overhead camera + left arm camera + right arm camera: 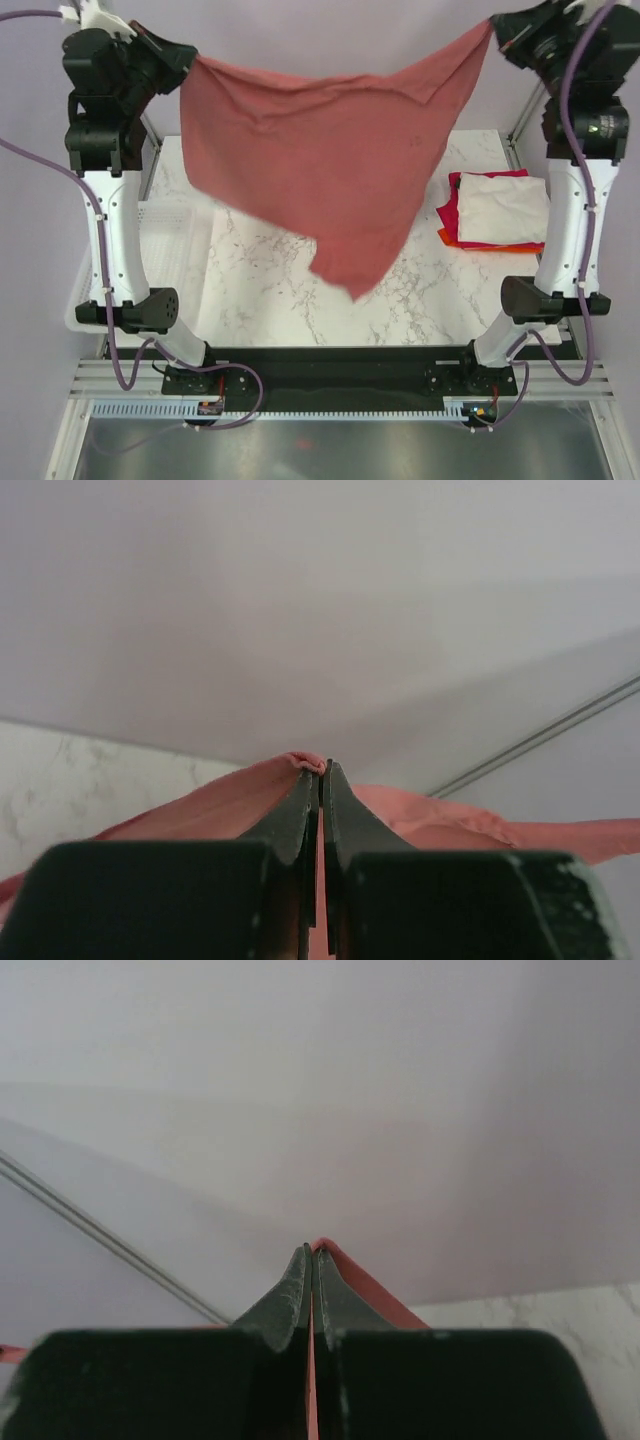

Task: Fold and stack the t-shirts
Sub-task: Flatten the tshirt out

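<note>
1 shirt (320, 150) in L gripper (320, 770), R gripper (312, 1251); stack (500, 208), basket (170, 250) aside

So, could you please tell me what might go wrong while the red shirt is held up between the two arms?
1. The left gripper and the right gripper each pinch only a small edge of the salmon-red shirt, so the cloth could slip free.
2. The shirt hangs unevenly, with one part drooping low over the table. It may land skewed or creased.
3. If swung to the right, that drooping part could disturb the folded stack.
</note>
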`<action>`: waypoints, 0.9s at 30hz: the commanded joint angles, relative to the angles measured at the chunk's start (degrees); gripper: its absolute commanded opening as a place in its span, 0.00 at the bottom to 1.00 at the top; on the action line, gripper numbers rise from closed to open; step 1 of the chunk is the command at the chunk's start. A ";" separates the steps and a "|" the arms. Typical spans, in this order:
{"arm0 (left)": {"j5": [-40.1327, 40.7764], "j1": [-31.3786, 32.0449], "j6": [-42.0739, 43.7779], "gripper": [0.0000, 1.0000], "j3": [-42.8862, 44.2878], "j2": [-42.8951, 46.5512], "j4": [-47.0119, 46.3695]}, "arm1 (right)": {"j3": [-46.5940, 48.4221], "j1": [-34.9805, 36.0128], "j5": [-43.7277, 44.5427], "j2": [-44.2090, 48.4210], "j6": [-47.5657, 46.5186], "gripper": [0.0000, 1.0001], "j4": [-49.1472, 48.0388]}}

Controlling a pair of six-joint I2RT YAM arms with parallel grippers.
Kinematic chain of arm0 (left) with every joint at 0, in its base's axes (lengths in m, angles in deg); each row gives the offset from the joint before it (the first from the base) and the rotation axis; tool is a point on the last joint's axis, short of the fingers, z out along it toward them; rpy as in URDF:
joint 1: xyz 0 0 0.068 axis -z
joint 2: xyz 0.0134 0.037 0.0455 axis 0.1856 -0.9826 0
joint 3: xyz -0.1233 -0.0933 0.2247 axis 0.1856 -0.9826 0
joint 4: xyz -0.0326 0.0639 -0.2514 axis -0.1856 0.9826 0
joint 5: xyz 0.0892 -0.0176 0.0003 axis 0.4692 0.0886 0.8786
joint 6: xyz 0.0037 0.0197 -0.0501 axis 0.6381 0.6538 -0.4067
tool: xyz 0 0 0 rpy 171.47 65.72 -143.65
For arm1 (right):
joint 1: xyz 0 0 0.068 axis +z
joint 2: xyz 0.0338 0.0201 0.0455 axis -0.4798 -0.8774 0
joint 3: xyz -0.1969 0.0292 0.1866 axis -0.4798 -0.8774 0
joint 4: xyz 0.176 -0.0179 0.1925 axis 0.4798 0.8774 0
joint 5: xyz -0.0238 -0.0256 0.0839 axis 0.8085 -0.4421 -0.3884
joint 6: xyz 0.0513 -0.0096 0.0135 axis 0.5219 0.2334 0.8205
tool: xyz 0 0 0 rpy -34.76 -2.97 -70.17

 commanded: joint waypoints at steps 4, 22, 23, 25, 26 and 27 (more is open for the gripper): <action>0.95 -1.19 -3.49 0.02 7.56 -3.13 -12.58 | 6.58 -10.57 -17.52 -2.34 20.37 0.00 -23.11; -7.49 -2.86 -4.99 0.02 -50.77 8.62 -39.65 | -66.17 -11.29 -17.71 31.45 10.21 0.00 -34.03; -7.66 -2.43 -4.56 0.02 -54.62 11.07 -39.74 | -69.32 -11.29 -17.45 32.87 10.04 0.00 -32.54; -7.66 -2.16 -4.03 0.02 -59.03 13.72 -39.92 | -72.06 -11.29 -17.27 37.51 8.90 0.00 -30.60; -7.66 -2.07 -3.85 0.02 -63.57 16.95 -40.00 | -75.04 -11.29 -17.45 39.20 8.46 0.00 -29.20; -7.23 -2.07 -3.50 0.02 -65.97 18.55 -39.83 | -76.46 -11.29 -17.36 41.04 7.58 0.00 -28.15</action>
